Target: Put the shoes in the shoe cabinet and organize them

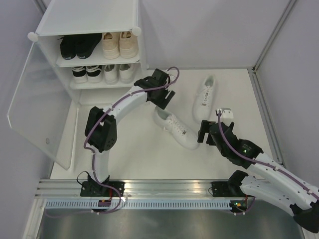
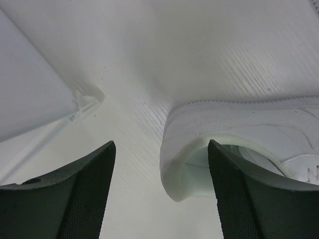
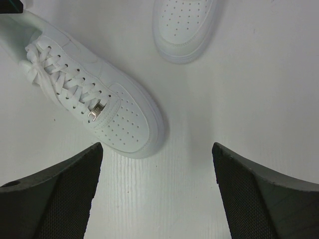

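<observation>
**Top external view: two white sneakers out on the table, four pairs on the shelves**

The shoe cabinet (image 1: 87, 20) stands at the far left corner of the table (image 1: 239, 99), its frosted door (image 1: 40, 109) swung open toward the near side. On the upper shelf in sight, a black pair (image 1: 79, 46) sits beside a beige pair (image 1: 119, 45); on the shelf below, a black-and-white pair (image 1: 85, 73) sits beside a white pair (image 1: 118, 73).

Two loose shoes lie on the table. The near white sneaker (image 1: 177, 129) lies slantwise mid-table, heel toward the cabinet and toe toward the right arm; the far white sneaker (image 1: 205, 97) lies just beyond it, apart, toe pointing back toward the near edge.

The left fingers (image 2: 84, 199) stand wide, straddling the near sneaker's heel; one finger sits over the shoe's opening, the other outside the heel with bare table showing in between; whether either touches the shoe, I cannot tell. The right fingers (image 3: 60, 199) are spread wide with nothing between them, poised over bare table just short of the near sneaker's toe.
</observation>
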### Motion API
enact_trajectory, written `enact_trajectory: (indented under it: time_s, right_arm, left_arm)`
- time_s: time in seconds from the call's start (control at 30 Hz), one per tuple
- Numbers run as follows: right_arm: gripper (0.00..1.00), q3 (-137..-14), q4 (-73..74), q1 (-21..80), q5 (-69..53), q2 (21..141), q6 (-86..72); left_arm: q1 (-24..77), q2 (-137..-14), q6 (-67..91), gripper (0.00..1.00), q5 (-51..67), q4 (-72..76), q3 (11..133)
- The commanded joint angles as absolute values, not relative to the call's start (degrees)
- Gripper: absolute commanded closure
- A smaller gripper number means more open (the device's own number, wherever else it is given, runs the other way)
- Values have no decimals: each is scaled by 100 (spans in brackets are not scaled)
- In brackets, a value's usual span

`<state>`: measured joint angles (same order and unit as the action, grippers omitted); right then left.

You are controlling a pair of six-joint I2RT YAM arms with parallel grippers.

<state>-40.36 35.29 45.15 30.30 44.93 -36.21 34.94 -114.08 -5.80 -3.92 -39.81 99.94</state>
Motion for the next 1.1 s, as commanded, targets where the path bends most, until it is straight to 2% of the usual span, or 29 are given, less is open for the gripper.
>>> enact_trajectory:
  time_s: [0.0,0.23,0.37,0.47,0.5,0.53,0.7,0.77,0.97,1.03,1.07]
  right_arm:
    - [6,-3973,3788,4491,3172,4307,-3709]
    - [7,-3867,3727,4500,3190,4210,-3753]
    - [6,-3841,3700,4500,3199,4254,-3744]
    - [7,-3753,3648,4500,3217,4245,-3753]
    - [7,-3736,3604,4500,3217,4236,-3753]
    - [7,-3718,3604,4500,3217,4236,-3762]
    - [7,-3744,3595,4500,3217,4219,-3762]
    - [7,-3718,3569,4500,3217,4184,-3753]
    - [7,-3621,3331,4500,3094,4306,-3727]
    - [7,-3612,3305,4509,3041,4394,-3718]
    - [7,-3595,3296,4500,3024,4403,-3700]
  left_arm:
    - [3472,-11697,-1010,22,-299,-4622,10476]
    - [3472,-11610,-1160,29,-26,-4746,9932]
    - [3463,-11610,-1038,42,122,-4746,9827]
    - [3472,-11558,-836,70,158,-4685,9730]
    - [3472,-11523,-765,89,141,-4685,9686]
    - [3472,-11479,-678,97,36,-4702,9581]
    - [3384,-10697,1148,98,-842,-5219,9018]
    - [3323,-10408,2025,98,-914,-5581,8510]
    - [3313,-9195,3451,97,-1108,-5406,6708]
    - [3348,-8731,3629,89,-828,-5335,6226]
    - [3375,-8554,3656,82,-765,-5335,6101]
